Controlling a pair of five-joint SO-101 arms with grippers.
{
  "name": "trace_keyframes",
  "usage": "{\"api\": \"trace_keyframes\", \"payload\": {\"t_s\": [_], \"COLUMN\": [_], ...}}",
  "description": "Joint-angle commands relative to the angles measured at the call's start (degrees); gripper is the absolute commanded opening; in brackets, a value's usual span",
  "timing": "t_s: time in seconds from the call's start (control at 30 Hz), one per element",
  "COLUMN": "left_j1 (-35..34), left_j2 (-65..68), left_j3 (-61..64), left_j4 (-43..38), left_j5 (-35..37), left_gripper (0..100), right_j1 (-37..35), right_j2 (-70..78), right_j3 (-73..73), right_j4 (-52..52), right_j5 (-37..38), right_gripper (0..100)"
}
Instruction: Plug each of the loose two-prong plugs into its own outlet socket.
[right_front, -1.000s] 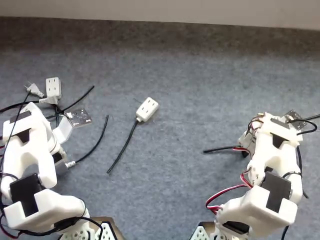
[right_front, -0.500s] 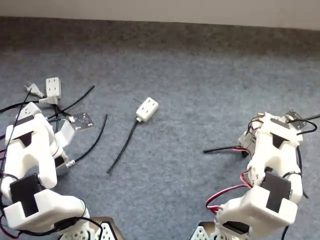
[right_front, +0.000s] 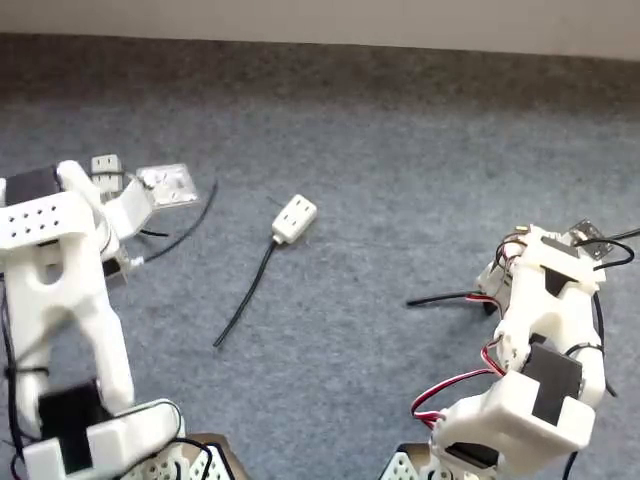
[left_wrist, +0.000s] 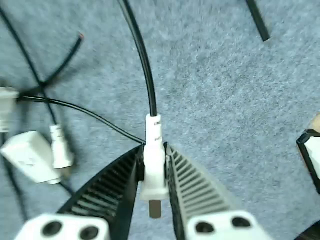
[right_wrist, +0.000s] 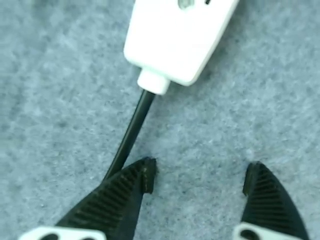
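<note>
White two-prong plug (left_wrist: 152, 172) sits clamped between our left fingers (left_wrist: 195, 185); our right fingers (right_wrist: 122, 195) stand spread just short of a white plastic outlet socket (right_wrist: 175, 40).

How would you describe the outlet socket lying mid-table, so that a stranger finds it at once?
Start from the grey carpet. Near its middle lies a white outlet socket, alone, with one straight black cord; the far-left socket sits tucked beside the left arm.
</note>
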Motion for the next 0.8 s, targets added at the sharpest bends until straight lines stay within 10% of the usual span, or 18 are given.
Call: {"api": "trace_keyframes", "payload": {"t_s": [0.0,0.3,0.77], "left_j1": [9.54,29.41,37.93], "left_j2": [-11.47,-40.13,-90.15], "left_j3": [-9.98,-7.16,17.98], "left_j4": [2.73,3.25,-3.52], "left_j5": [3.78,30.77,65.67], "left_gripper": [1,1,1], "right_j1": [-1.98,-3.56,-4.88], "right_j2": [-0.48,-0.48,-0.66], "right_j3": [-0.13,0.31,2.51], "right_j4": [-2.77,-5.85,-5.93], "right_j5": [-0.35,-0.26,0.0], "right_gripper": [28.9,28.9,28.9]}}
